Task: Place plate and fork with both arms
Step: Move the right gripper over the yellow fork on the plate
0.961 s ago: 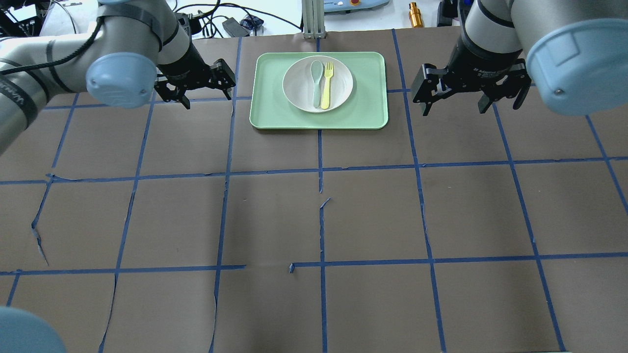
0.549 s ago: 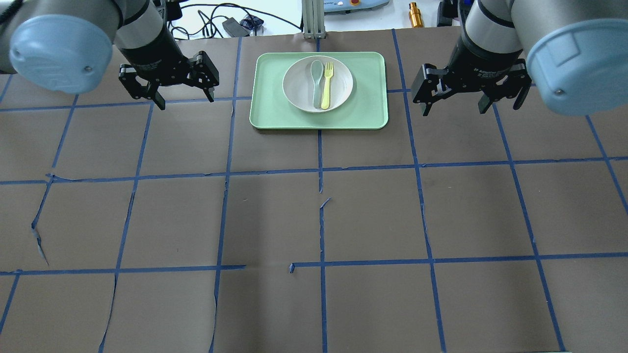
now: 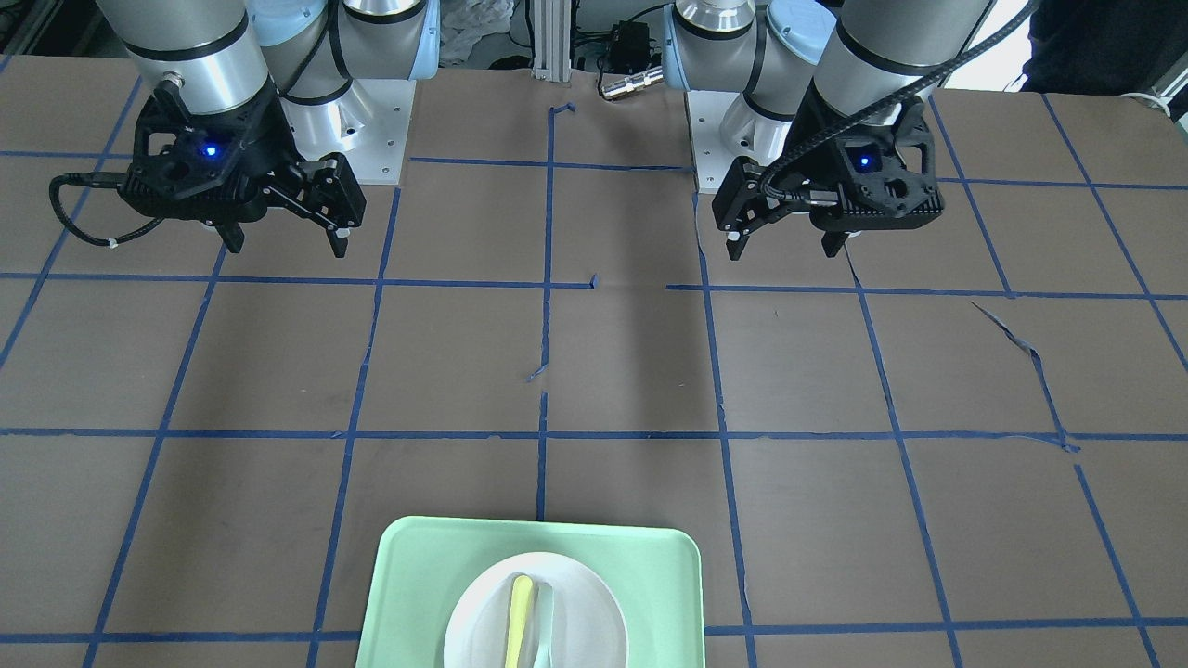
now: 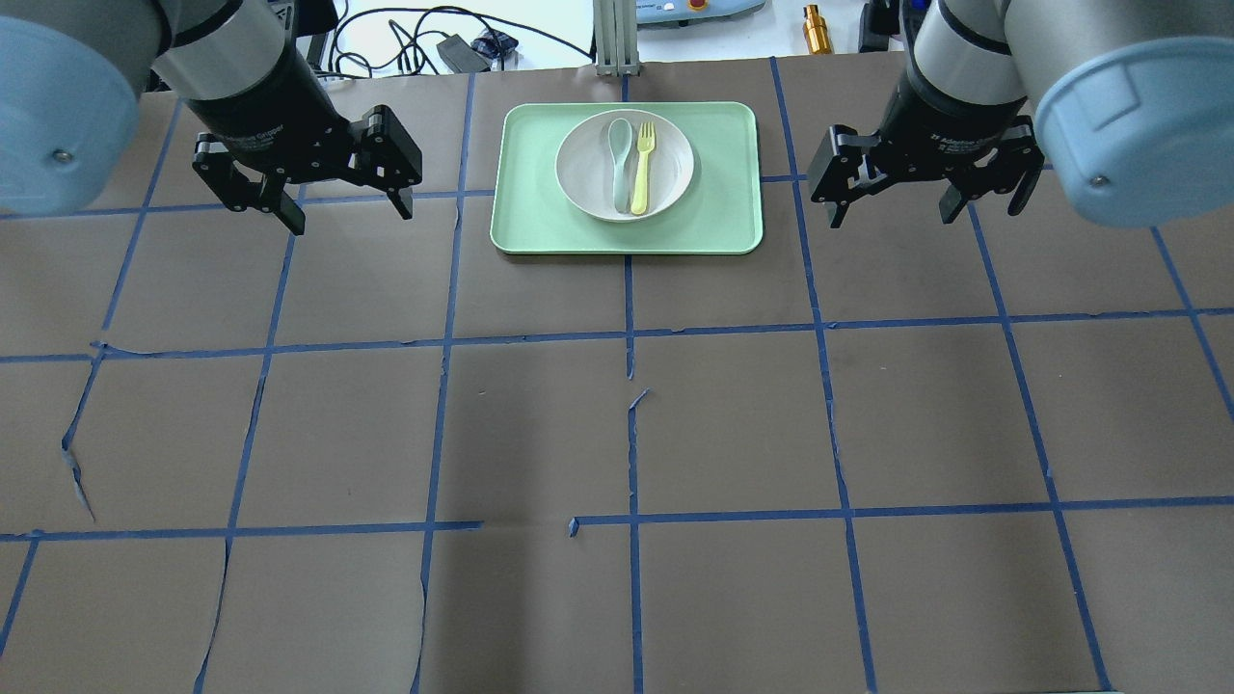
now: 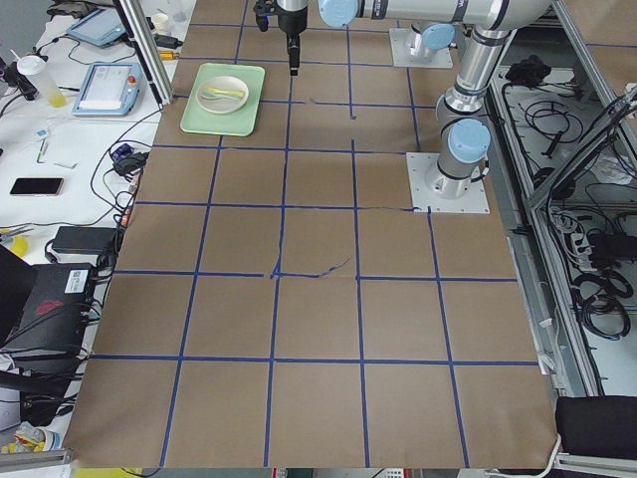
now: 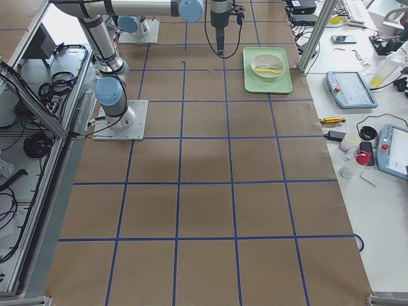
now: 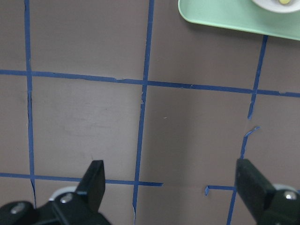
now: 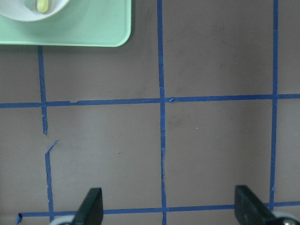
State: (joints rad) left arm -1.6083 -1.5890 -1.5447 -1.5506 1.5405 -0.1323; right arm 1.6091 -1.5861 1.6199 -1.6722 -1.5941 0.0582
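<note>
The white plate sits in the pale green tray at the far middle of the table. The yellow fork lies in the plate, right of a grey-green spoon. My left gripper hangs open and empty above the table, left of the tray. My right gripper hangs open and empty right of the tray. In the front-facing view the left gripper is on the right, the right gripper on the left, and plate and fork are at the bottom.
Brown paper with a blue tape grid covers the table, torn in places. An aluminium post, cables and a brass-coloured part stand beyond the far edge. The left wrist view shows the tray's corner, and the right wrist view shows the tray.
My left arm has swung left, away from the tray, and its gripper now points straight down. It stays open. The right arm, plate and fork have not moved.
</note>
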